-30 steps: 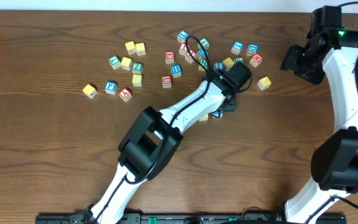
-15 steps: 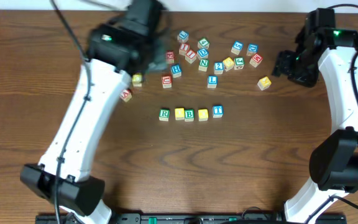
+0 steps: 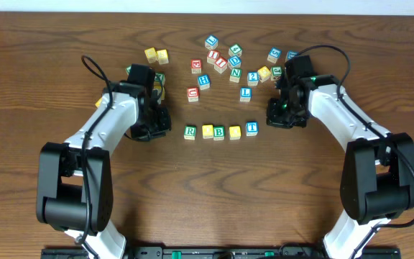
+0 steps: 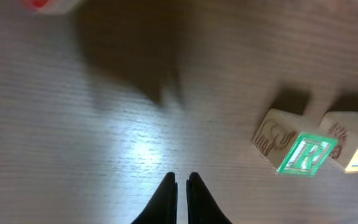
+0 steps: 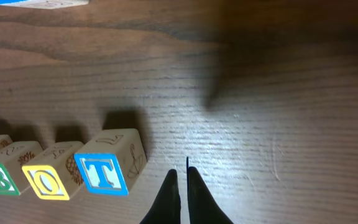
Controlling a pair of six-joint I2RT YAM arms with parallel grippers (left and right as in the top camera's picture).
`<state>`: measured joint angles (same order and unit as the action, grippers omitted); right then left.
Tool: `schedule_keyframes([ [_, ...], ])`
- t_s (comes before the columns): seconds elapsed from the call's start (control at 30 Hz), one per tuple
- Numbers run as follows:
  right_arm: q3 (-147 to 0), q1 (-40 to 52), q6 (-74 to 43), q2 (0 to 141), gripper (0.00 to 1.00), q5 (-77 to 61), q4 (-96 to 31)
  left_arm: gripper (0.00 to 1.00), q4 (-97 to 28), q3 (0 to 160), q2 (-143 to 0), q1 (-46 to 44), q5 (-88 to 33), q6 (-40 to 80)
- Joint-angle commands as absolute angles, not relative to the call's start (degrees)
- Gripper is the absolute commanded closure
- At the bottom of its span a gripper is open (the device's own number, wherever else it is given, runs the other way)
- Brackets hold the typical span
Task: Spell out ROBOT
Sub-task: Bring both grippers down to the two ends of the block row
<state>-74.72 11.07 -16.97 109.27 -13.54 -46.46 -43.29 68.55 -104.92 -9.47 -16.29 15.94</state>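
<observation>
Five cubes stand in a row at mid-table: green R [image 3: 190, 132], yellow O [image 3: 208, 131], green B [image 3: 219, 132], a second yellow O [image 3: 235, 132] and blue T [image 3: 251, 128]. My left gripper [image 3: 157, 126] sits low over the wood to the left of the R, shut and empty. In the left wrist view its tips [image 4: 181, 180] touch nothing, and the R [image 4: 303, 152] lies off to the right. My right gripper [image 3: 279, 115] is just right of the T, shut and empty. The right wrist view has its tips [image 5: 181, 174] close beside the T [image 5: 104, 173].
Several loose letter cubes lie scattered behind the row, among them a blue L [image 3: 245, 93], a red-lettered cube [image 3: 192, 93] and two yellow cubes [image 3: 157, 55]. A red cube [image 4: 45, 5] is at the left wrist view's top edge.
The left arm left the row, swung away left and came down beside the R. The right arm moved from the back right to beside the T. Both grippers closed.
</observation>
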Motion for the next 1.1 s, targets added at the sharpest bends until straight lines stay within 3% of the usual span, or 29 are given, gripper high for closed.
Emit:
schedule_keyframes([
  [0.0, -73.1, 12.0, -18.3, 108.9, 0.99, -13.7, -44.6, 0.92, -37.8, 64.8, -104.7, -10.7, -20.2, 15.7],
  [0.2, -70.7, 12.8, -21.2, 108.9, 0.99, -13.6, -40.8, 0.92, -30.5, 63.7, -106.6, -14.3, -18.4, 18.6],
  [1.07, -69.6, 15.2, -22.2, 108.9, 0.99, -13.7, -37.9, 0.92, -23.4, 63.7, -107.4, -21.3, -18.4, 24.3],
])
